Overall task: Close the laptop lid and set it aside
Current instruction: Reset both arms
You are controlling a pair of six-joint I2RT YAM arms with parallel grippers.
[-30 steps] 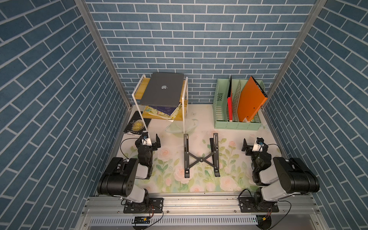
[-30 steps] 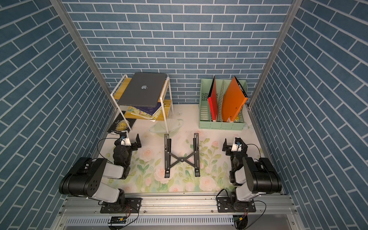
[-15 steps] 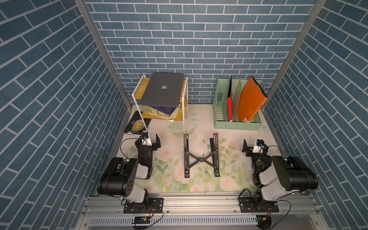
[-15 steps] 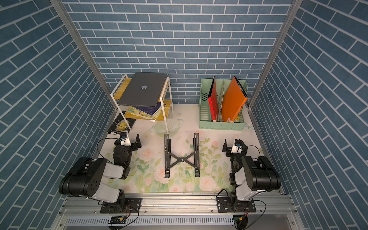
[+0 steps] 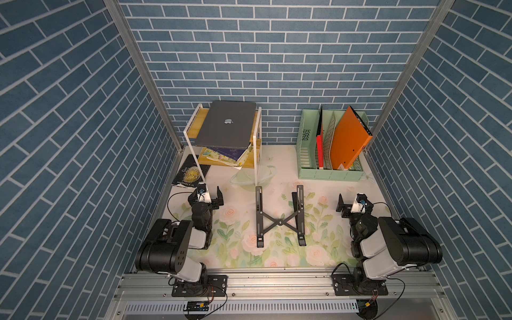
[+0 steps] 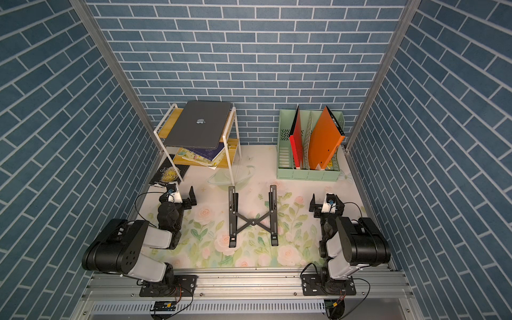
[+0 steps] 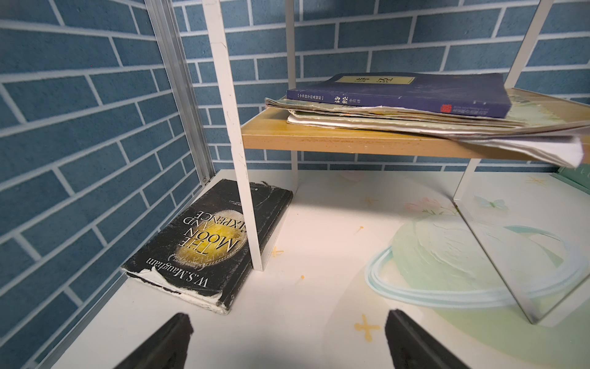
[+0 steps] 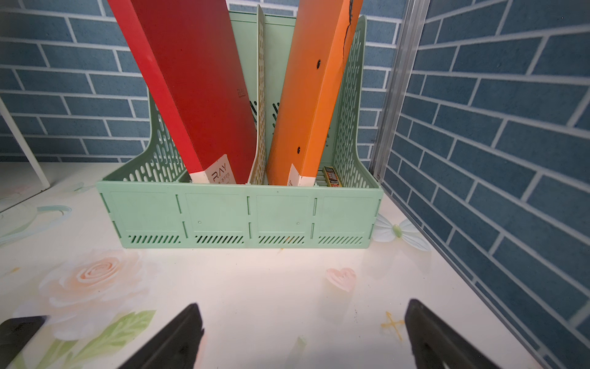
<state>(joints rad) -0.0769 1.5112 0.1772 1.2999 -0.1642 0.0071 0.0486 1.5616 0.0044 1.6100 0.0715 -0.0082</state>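
Observation:
The laptop [image 5: 225, 124] [image 6: 201, 124] lies flat on the top tier of a white-framed shelf [image 5: 191, 144] at the back left in both top views. The laptop lid [image 5: 238, 133] is down, its plain grey outside and apple logo facing up. My left gripper [image 5: 206, 194] [image 6: 177, 196] rests low over the mat near the shelf's front leg, open and empty [image 7: 287, 319]. On the right side of the mat my right gripper [image 5: 354, 203] [image 6: 327, 203] also stands open and empty [image 8: 305, 306]. The wrist views do not show the laptop.
A black X-shaped stand [image 5: 279, 221] lies mid-mat. A green file rack [image 5: 329, 171] [image 8: 242, 217] at the back right holds an orange folder [image 5: 349, 141] and a red one [image 8: 198, 89]. A black book [image 7: 207, 242] lies by the shelf leg; books [image 7: 399, 92] fill the lower tier.
The right arm's upper links have settled slightly. Both grippers stay open where they were, and the laptop has not moved.

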